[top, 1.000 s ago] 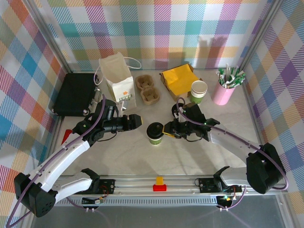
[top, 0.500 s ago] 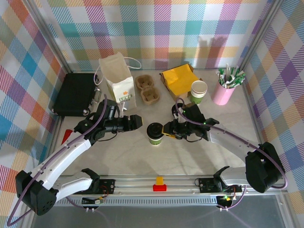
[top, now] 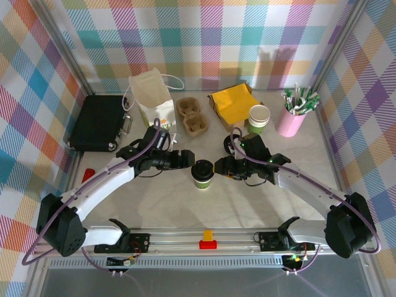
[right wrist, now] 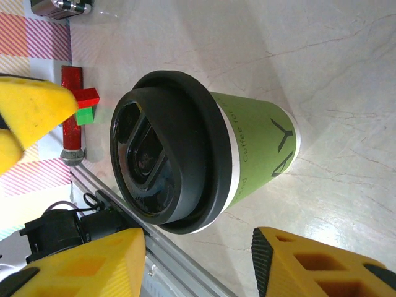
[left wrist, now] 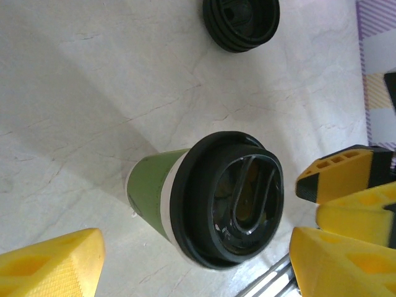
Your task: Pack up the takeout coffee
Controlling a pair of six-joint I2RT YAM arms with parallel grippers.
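The takeout coffee (top: 202,174), a green paper cup with a cream band and black lid, stands upright on the table in the middle. My left gripper (top: 186,159) is just left of it, open. In the left wrist view its yellow fingers (left wrist: 49,263) stand wide on either side of the cup (left wrist: 154,192) without touching it. My right gripper (top: 221,168) is just right of the cup, also open. In the right wrist view the cup (right wrist: 253,154) sits above the gap between the fingertips (right wrist: 322,266), clear of both.
Behind stand a white paper bag (top: 151,102), a cardboard cup carrier (top: 193,116), yellow napkins (top: 234,102), a lidless cup (top: 259,117) and a pink straw holder (top: 292,119). A black case (top: 99,122) lies far left. Spare black lids (left wrist: 241,21) sit beyond the cup.
My right gripper has opened and its fingers now stand off the cup. My left gripper has opened wider and moved right, up to the cup. The cup has stayed put.
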